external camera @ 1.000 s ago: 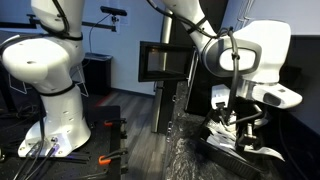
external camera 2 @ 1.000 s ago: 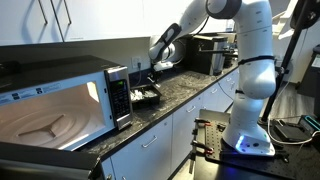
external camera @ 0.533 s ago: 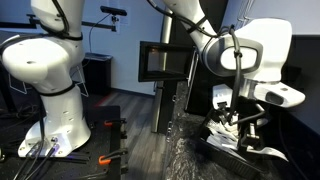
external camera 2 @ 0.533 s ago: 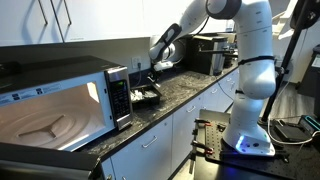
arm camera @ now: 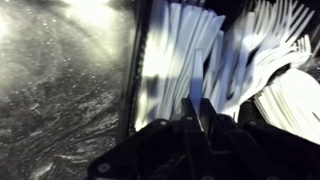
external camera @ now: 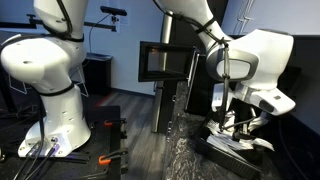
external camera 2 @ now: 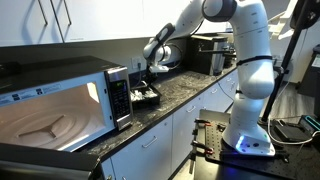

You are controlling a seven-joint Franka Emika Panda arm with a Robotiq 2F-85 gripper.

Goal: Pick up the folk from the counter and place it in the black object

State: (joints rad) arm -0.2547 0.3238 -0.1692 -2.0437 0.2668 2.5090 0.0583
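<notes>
My gripper (arm camera: 197, 118) hangs over the black tray (arm camera: 133, 70), its two fingers close together on a thin white fork handle (arm camera: 196, 88) that sticks out forward over the tray. The tray holds several white plastic forks and other cutlery (arm camera: 180, 50) in compartments. In both exterior views the gripper (external camera: 238, 128) (external camera 2: 148, 78) points down just above the tray (external camera: 228, 154) (external camera 2: 146, 97) on the dark speckled counter (external camera 2: 190, 90). The fork's tines are hidden among the white cutlery.
A microwave (external camera 2: 60, 100) with its door lit stands close to the tray. A tall black box (external camera 2: 205, 55) stands further along the counter. The microwave's open black door (external camera: 160, 62) and my own white robot base (external camera: 50, 70) stand on the floor side.
The arm has shifted a little sideways and lower over the tray, with the white fork still between the fingers.
</notes>
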